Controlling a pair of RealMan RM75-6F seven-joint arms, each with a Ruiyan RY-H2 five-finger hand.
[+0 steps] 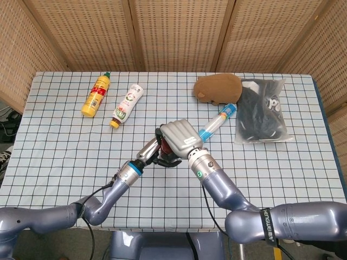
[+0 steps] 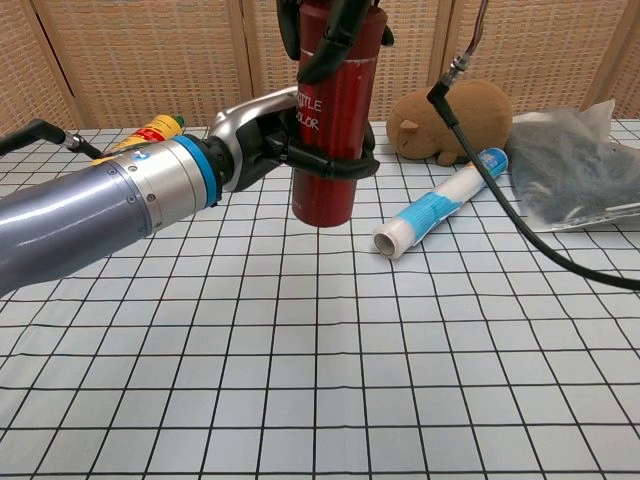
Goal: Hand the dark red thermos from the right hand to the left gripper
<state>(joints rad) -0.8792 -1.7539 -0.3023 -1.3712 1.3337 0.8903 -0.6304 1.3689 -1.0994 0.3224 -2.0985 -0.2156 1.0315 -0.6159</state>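
The dark red thermos [image 2: 331, 120] hangs upright above the checked table, its base off the cloth. My right hand [image 2: 335, 28] grips its top from above. My left hand [image 2: 268, 140] comes in from the left and wraps the thermos at mid-height, thumb across the front and fingers behind. In the head view my right hand [image 1: 179, 138] covers most of the thermos [image 1: 165, 147], and my left hand [image 1: 152, 151] sits pressed against it from the left. Only a sliver of red shows there.
A blue-and-white rolled tube [image 2: 440, 205] lies just right of the thermos. Behind it are a brown plush toy [image 2: 450, 118] and a plastic bag of dark items [image 2: 580, 165]. A yellow bottle [image 1: 96, 95] and a white bottle [image 1: 126, 105] lie at the far left.
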